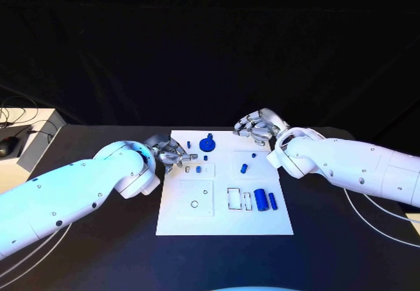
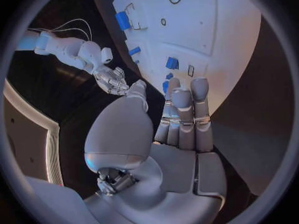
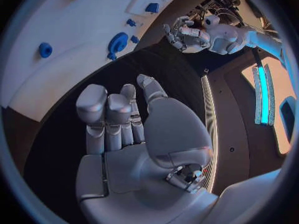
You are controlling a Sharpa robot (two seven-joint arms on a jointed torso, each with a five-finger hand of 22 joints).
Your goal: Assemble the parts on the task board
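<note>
The white task board lies mid-table. On it are a round blue part, two blue cylinders near rectangular slots, and several small blue parts. My left hand hovers at the board's left edge near its far end. It holds nothing, and its fingers reach over the board close to a small blue part. My right hand is at the board's far right corner, over the black table. This hand also holds nothing, and the round part lies beyond its fingertips.
A pale box with cables and a dark mouse sits at the table's far left. Thin cables trail along both arms near the table's front. Black tabletop surrounds the board.
</note>
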